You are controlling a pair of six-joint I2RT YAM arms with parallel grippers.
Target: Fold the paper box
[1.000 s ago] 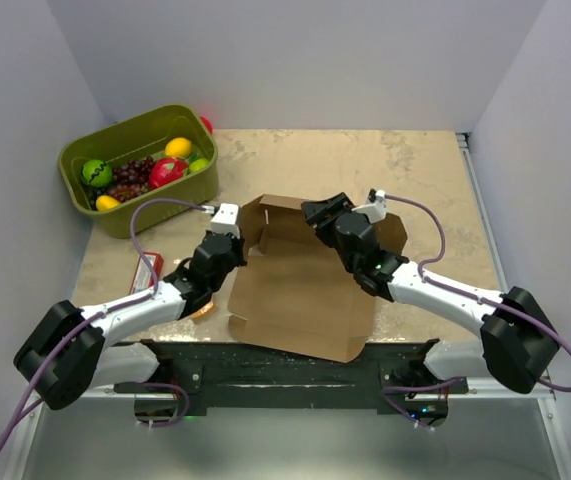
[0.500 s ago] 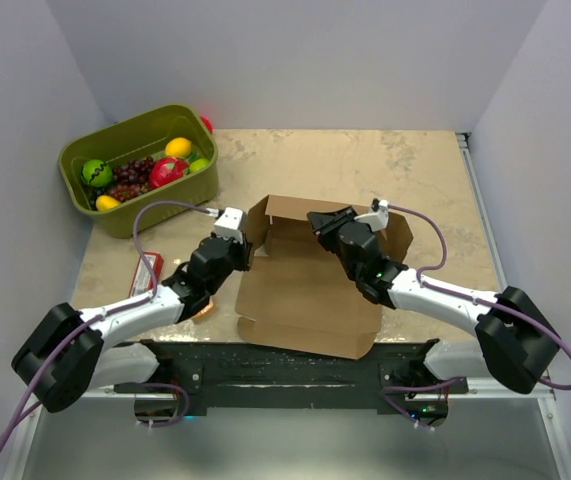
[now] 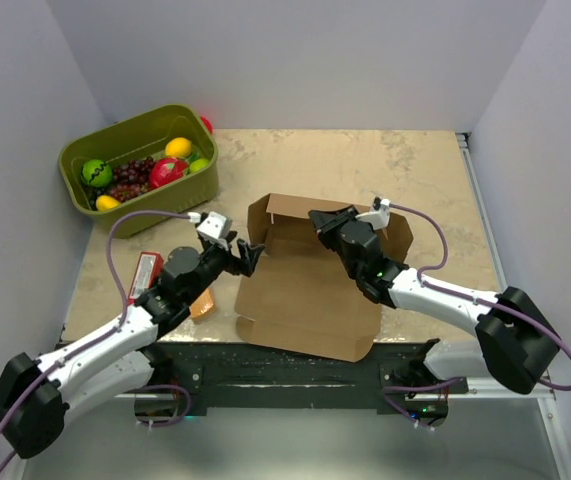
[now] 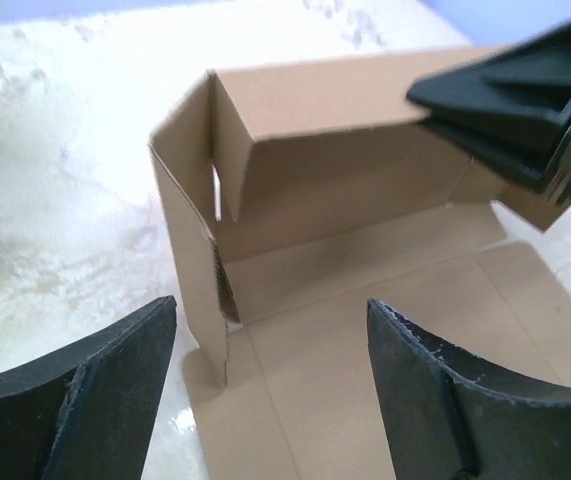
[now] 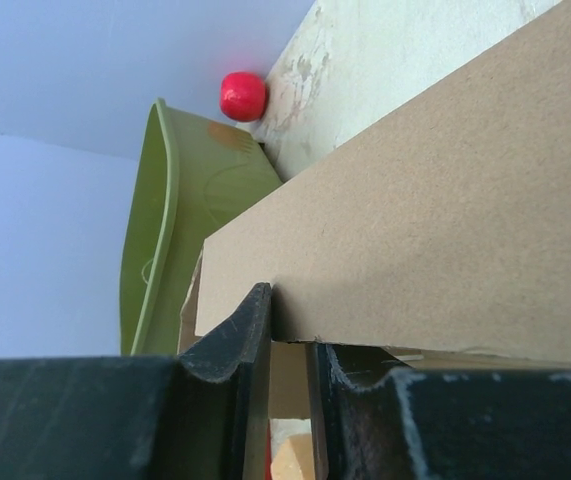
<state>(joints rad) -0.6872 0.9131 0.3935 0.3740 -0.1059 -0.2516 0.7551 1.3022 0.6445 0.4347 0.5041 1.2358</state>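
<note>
Currently the paper box (image 3: 305, 300) is found near-centre on the table (image 3: 365, 160), rear and left walls raised. On the rear wall the right gripper (image 3: 323, 222) is pinched; the left gripper (image 3: 248, 255) is spread wide, empty. The left wall is best squared while the rear is held.

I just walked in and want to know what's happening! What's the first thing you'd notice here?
The big brown paper box in the middle of the table stands out, half folded with its back wall standing up. The right gripper pinches that wall's top edge, while the left gripper hangs open by the box's left corner. At the far left sits a green bin of colourful fruit.
</note>
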